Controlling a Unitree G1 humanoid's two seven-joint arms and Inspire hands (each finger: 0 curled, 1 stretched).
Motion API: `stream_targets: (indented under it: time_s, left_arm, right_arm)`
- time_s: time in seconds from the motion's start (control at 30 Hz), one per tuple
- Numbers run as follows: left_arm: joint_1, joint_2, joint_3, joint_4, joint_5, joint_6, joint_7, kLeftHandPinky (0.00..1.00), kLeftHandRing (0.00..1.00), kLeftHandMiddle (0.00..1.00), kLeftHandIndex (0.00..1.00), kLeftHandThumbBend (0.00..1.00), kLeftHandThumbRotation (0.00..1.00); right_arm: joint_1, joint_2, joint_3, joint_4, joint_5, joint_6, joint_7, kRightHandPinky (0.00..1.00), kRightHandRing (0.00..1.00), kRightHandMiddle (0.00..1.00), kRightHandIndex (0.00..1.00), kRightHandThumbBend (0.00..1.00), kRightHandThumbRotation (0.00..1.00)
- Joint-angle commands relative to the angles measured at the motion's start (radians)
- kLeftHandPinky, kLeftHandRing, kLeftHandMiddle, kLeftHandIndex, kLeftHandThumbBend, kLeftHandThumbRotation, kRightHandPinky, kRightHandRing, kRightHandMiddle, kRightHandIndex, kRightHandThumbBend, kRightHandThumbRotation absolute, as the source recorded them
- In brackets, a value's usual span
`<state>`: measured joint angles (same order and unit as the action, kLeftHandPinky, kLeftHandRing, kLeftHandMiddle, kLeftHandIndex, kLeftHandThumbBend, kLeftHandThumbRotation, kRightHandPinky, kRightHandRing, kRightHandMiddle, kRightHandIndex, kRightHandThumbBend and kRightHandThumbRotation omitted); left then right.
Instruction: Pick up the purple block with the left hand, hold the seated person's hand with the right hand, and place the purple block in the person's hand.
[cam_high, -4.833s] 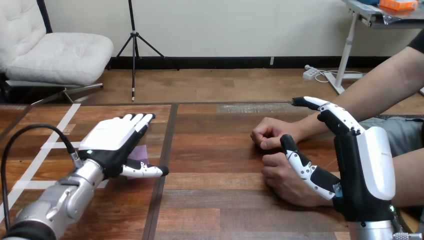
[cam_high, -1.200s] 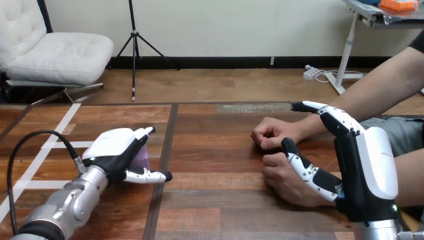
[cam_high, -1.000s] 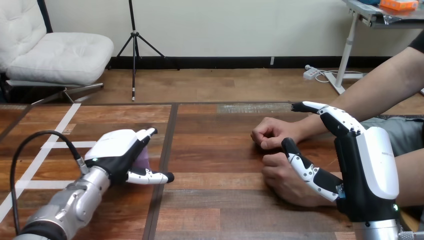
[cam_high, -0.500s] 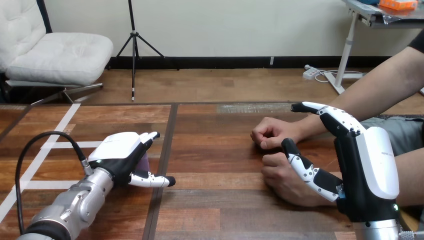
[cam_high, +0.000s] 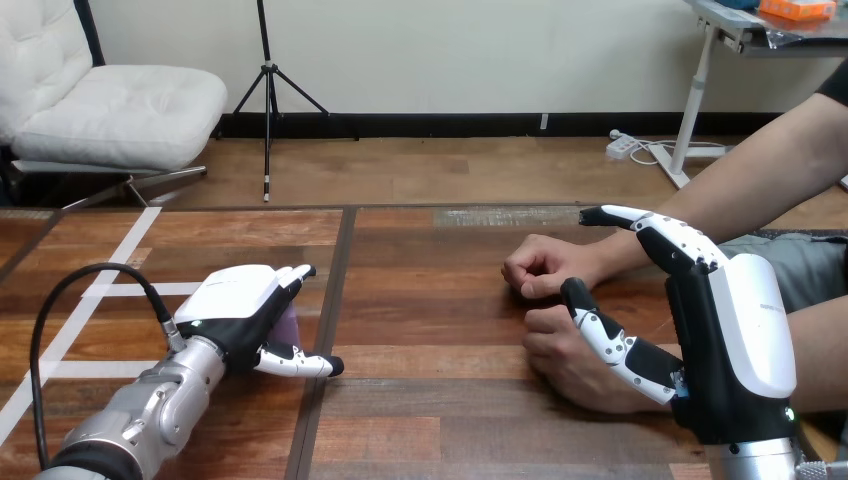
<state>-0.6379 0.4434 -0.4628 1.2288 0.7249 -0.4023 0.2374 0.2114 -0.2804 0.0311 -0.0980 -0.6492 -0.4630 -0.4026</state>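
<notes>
The purple block (cam_high: 289, 322) lies on the wooden table (cam_high: 430, 330) at the left, mostly hidden under my left hand (cam_high: 238, 302). That hand rests low over the block, its fingers (cam_high: 296, 275) reaching along the far side and its thumb (cam_high: 300, 363) stretched out along the table, apart from the block. My right hand (cam_high: 735, 340) stands upright at the right, open. Its fingers (cam_high: 650, 222) reach over the person's forearm (cam_high: 740, 180), and its thumb (cam_high: 605, 335) is in the air above the person's nearer hand (cam_high: 560, 362), not touching it. The person's farther hand (cam_high: 540, 265) is a loose fist on the table.
White tape lines (cam_high: 70, 330) cross the table's left part. A dark seam (cam_high: 325, 340) runs down the table just right of the block. Bare wood lies between my left hand and the person's hands.
My left hand has sunk lower over the purple block and drawn slightly back toward me, hiding more of it. My right hand and the person's hands have hardly moved.
</notes>
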Motion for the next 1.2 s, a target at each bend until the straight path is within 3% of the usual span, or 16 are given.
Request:
stream_targets:
  time_s: [0.0, 0.23, 0.4, 0.6, 0.9, 1.17]
  left_arm:
    - [-0.087, -0.010, -0.011, 0.004, 0.006, 0.011, 0.030, 0.83, 0.90, 0.93, 0.93, 0.71, 0.46]
    - [-0.082, -0.018, -0.015, 0.005, 0.016, 0.030, 0.087, 0.75, 0.84, 0.87, 0.89, 0.65, 0.34]
    - [-0.079, -0.026, -0.016, 0.011, 0.025, 0.044, 0.136, 0.63, 0.73, 0.77, 0.79, 0.59, 0.16]
    - [-0.080, -0.031, -0.027, 0.023, 0.035, 0.052, 0.176, 0.52, 0.60, 0.66, 0.68, 0.53, 0.04]
    - [-0.083, -0.044, -0.044, 0.039, 0.048, 0.099, 0.228, 0.42, 0.47, 0.53, 0.54, 0.48, 0.00]
    - [-0.084, -0.050, -0.057, 0.050, 0.053, 0.119, 0.251, 0.38, 0.43, 0.49, 0.51, 0.48, 0.00]
  right_arm:
    - [-0.035, -0.013, -0.017, -0.048, -0.001, -0.006, 0.003, 0.77, 0.77, 0.75, 0.71, 0.38, 0.35]
    - [-0.034, -0.011, -0.017, -0.050, 0.001, -0.004, 0.009, 0.77, 0.77, 0.74, 0.71, 0.38, 0.35]
    - [-0.034, -0.012, -0.018, -0.051, -0.001, -0.004, 0.011, 0.76, 0.77, 0.74, 0.71, 0.38, 0.36]
    - [-0.034, -0.013, -0.019, -0.048, -0.003, -0.008, 0.010, 0.76, 0.77, 0.74, 0.71, 0.38, 0.36]
    - [-0.031, -0.013, -0.019, -0.055, -0.009, 0.003, 0.015, 0.76, 0.76, 0.74, 0.71, 0.38, 0.35]
    - [-0.028, -0.013, -0.019, -0.058, -0.008, 0.005, 0.019, 0.76, 0.76, 0.74, 0.71, 0.38, 0.35]
